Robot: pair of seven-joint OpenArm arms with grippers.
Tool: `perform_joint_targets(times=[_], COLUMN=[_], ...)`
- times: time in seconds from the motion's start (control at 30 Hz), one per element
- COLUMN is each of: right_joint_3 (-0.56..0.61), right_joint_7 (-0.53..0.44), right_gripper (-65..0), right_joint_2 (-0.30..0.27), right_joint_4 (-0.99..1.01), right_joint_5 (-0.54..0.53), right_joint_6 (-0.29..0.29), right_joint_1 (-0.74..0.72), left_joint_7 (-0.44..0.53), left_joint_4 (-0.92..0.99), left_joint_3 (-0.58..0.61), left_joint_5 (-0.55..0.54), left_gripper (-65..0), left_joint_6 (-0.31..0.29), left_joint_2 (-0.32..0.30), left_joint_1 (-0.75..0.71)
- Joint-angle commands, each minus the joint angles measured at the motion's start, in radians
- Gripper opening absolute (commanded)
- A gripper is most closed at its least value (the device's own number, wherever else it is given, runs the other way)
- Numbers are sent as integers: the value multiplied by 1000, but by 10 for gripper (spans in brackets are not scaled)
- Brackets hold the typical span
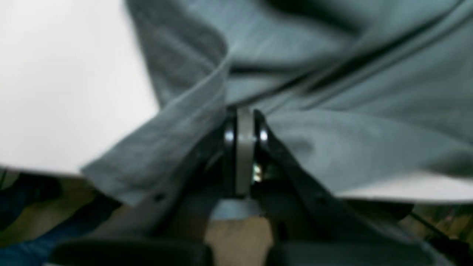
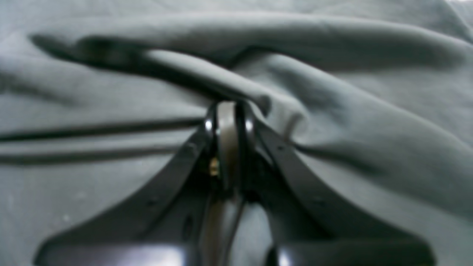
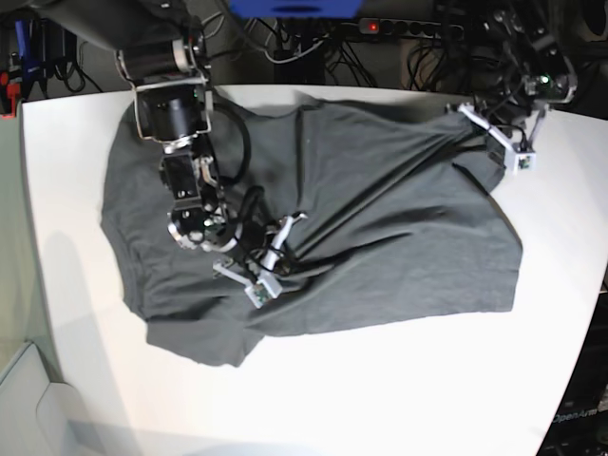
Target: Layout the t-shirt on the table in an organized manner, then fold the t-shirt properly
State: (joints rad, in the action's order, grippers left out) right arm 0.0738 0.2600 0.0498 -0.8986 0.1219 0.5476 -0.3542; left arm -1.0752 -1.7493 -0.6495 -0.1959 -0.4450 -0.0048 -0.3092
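- Left wrist view: the left gripper (image 1: 244,122) has its black jaws pinched together on a fold of the dark charcoal-grey soft cloth t-shirt (image 1: 332,111), beside an edge of the large white smooth table (image 1: 55,92).
- Right wrist view: the right gripper (image 2: 230,111) is clamped on a raised ridge of shirt cloth.
- Base view: the t-shirt (image 3: 380,237) lies crumpled across the table's far half; the left gripper (image 3: 467,116) grips it near the far right edge, the right gripper (image 3: 293,220) mid-shirt.

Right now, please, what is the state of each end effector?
Left end effector: closed on the t-shirt near the table edge.
Right end effector: closed on a fold of the t-shirt.
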Motion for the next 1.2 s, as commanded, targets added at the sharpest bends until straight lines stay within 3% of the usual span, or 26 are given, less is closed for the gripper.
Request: perform_joint_targets(times=[0.0,0.17,0.33,0.47,0.57,0.73,0.83,0.9,1.03,1.17], right_joint_3=[-6,-36,-96,-98,-93,-90,-58,-25,73,194], right_joint_7=[32,34,52,52,54,65,103,143,215,267], right_gripper=[-611,-611,-610,-613,-612,-610,-610,-610,-610,-611], right_joint_2=[-17,-35,-38,-37,-32,5,35,40,55,57], right_joint_4=[-6,-3,-4,-55,-142,-310,-439,-541,-673,-726], right_joint_5=[31,31,32,29,29,29,29,29,29,29], right_joint_6=[-71,-91,-154,-94,-82,-56,61,98,130,127], right_joint_1=[-21,-33,-33,-12,22,91,140,189,272,347], left_joint_7=[-4,-3,-3,-13,-15,-15,-15,-15,-17,-9], left_joint_4=[-19,-13,-13,-61,-125,-208,-206,-191,-102,84], left_joint_3=[-5,-48,-157,-174,-168,-166,-165,-163,-148,-42], left_joint_5=[13,5,3,2,-3,-104,-146,-142,-141,-81], left_gripper=[-648,-648,-648,-648,-648,-647,-647,-647,-647,-647], left_joint_6=[2,1,-1,-2,-2,2,10,10,12,12], left_joint_2=[-28,-64,-59,-56,-42,-22,-22,-22,-44,-126], left_joint_1=[-18,-74,-75,-74,-71,-28,78,155,341,506])
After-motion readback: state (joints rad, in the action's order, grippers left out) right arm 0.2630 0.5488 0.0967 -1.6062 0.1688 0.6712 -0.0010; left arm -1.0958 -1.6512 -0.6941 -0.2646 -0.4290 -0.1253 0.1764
